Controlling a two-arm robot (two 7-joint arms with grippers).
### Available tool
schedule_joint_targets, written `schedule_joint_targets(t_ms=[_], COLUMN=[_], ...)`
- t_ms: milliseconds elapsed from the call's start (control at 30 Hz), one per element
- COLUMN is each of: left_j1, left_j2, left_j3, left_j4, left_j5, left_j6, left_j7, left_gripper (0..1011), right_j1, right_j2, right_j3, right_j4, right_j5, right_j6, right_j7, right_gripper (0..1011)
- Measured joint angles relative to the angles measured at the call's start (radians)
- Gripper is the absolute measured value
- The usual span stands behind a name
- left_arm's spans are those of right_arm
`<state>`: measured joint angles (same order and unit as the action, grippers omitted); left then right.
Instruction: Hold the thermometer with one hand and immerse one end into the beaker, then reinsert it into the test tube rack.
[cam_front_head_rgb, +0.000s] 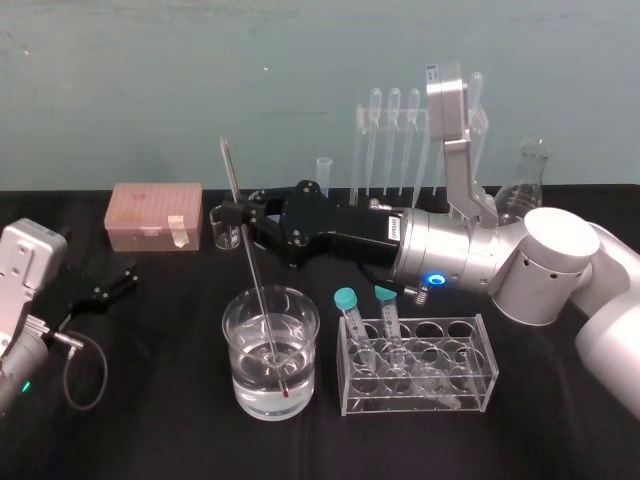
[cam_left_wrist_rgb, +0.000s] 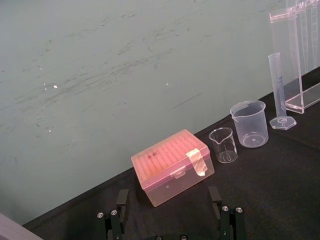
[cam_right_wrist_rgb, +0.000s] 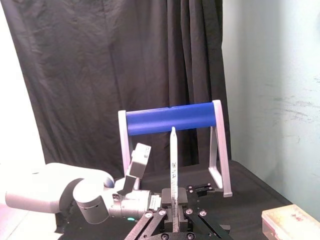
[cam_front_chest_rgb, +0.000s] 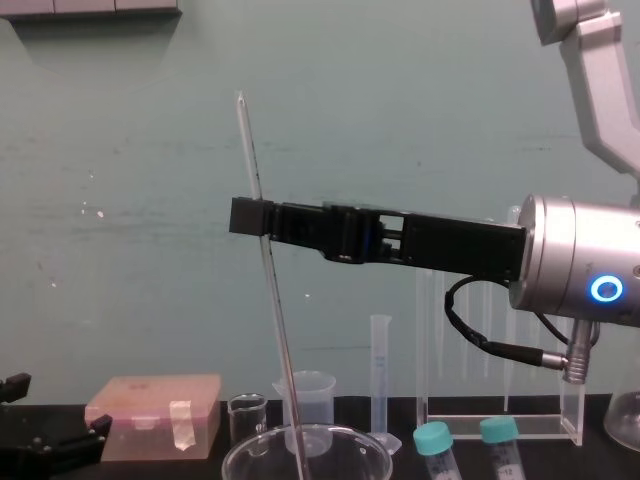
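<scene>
My right gripper (cam_front_head_rgb: 240, 215) reaches in from the right, well above the table, and is shut on the thermometer (cam_front_head_rgb: 250, 270). The thin glass rod leans slightly, its top end above the fingers. Its red bulb tip sits under the water near the bottom of the wide glass beaker (cam_front_head_rgb: 270, 350) at front centre. In the chest view the thermometer (cam_front_chest_rgb: 270, 270) crosses the gripper (cam_front_chest_rgb: 250, 215) and drops inside the beaker rim (cam_front_chest_rgb: 305, 455). The tall clear pipette rack (cam_front_head_rgb: 360, 150) stands at the back, partly hidden by the right arm. My left gripper (cam_front_head_rgb: 110, 285) rests open at the far left.
A pink box (cam_front_head_rgb: 155, 215) and a small glass beaker (cam_front_head_rgb: 225, 232) stand at the back left, with a plastic beaker (cam_left_wrist_rgb: 249, 124) and a measuring cylinder (cam_left_wrist_rgb: 277, 90) beside them. A low rack (cam_front_head_rgb: 420, 365) with two blue-capped tubes is right of the beaker. A flask (cam_front_head_rgb: 530, 175) is back right.
</scene>
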<state>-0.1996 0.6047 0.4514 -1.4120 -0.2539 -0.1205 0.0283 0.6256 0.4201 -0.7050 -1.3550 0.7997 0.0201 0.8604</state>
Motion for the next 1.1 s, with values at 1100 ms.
schedule_joint_targets(t_ms=[1100], left_j1=[0.0], left_j2=[0.0], left_j3=[0.0], left_j4=[0.0], left_j5=[0.0], left_j6=[0.0], left_j7=[0.0], left_gripper=[1008], right_j1=[0.001], right_j2=[0.0], right_j3=[0.002], right_j4=[0.005], right_j5=[0.004], right_j6=[-0.001], right_j7=[0.003], right_gripper=[57])
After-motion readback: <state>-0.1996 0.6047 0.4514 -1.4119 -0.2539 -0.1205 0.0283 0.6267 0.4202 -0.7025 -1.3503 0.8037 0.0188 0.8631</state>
